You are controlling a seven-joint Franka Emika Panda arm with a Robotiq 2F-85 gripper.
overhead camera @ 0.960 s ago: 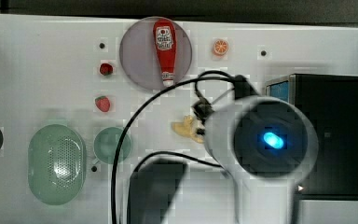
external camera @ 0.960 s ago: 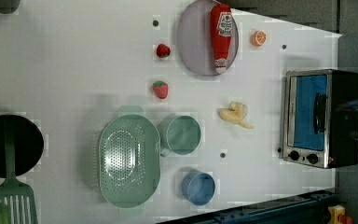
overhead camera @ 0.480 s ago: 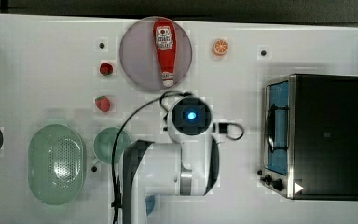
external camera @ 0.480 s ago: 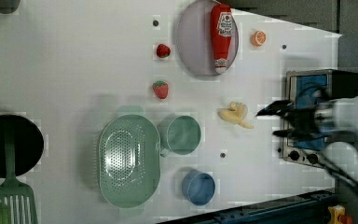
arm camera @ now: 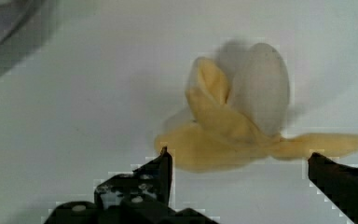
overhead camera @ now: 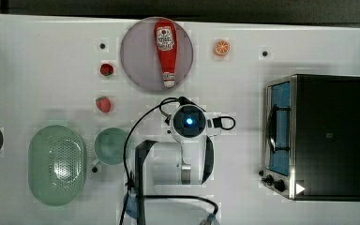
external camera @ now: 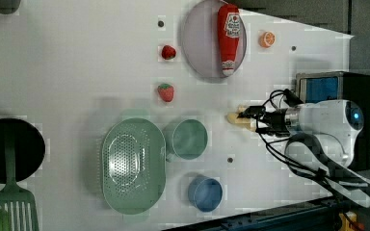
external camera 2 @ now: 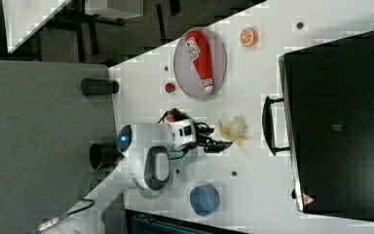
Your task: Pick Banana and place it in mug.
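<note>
Swung in over the white tabletop (overhead camera: 37, 61) since a second ago, when it filled the top view as a big pale blur; now lowered over the spot where the fruit lay. Black two-fingered gripper (arm camera: 242, 163) spread wide, jaws on either side of the small pale yellow peeled toy banana (arm camera: 235, 126), nothing clamped between them; one fingertip (arm camera: 165, 161) just beside the lower peel, the other near the long flap, contact not clear. Same gripper (external camera: 251, 118) reaching from the left view's right toward the banana (external camera: 236, 118), and (external camera 2: 219, 144) just beside the banana (external camera 2: 233, 129) in the right view. Banana resting flat on the table, peel flaps splayed, between the small round pale green mug (external camera: 189, 139) and the silver and black toaster oven with blue glass door (overhead camera: 316, 136). Mug (overhead camera: 111, 146) standing apart from the banana, just beside the oval green perforated basket (overhead camera: 56, 164). Blue round cup (external camera: 205, 193) near the mug. Farther out: round grey plate (overhead camera: 138, 65) bearing a red ketchup bottle (overhead camera: 166, 51), orange slice (overhead camera: 221, 47), two red strawberries (overhead camera: 103, 104), black round pan (external camera: 29, 149) and green slotted spatula (external camera: 10, 207) at the left view's left.
</note>
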